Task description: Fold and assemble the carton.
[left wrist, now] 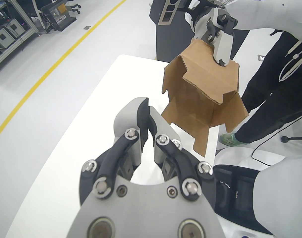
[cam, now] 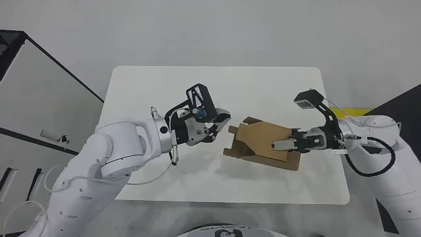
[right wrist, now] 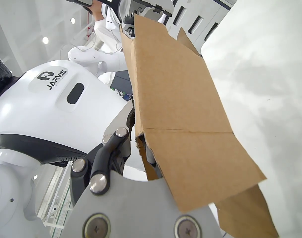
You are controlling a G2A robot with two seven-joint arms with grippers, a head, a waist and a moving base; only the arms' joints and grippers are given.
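Top view showed the carton [cam: 260, 141] over the bench [cam: 197, 85], one panel grasped by the fingers of the right gripper [cam: 284, 145]. The left gripper [cam: 222, 124] was just beside it, fingers clenched on nothing. The carton was half opened with its flaps loose, so most folding seemed left.

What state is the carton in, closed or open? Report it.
Open: the carton is a hollow sleeve, its end flaps spread unfolded; the right pincer grips one edge.
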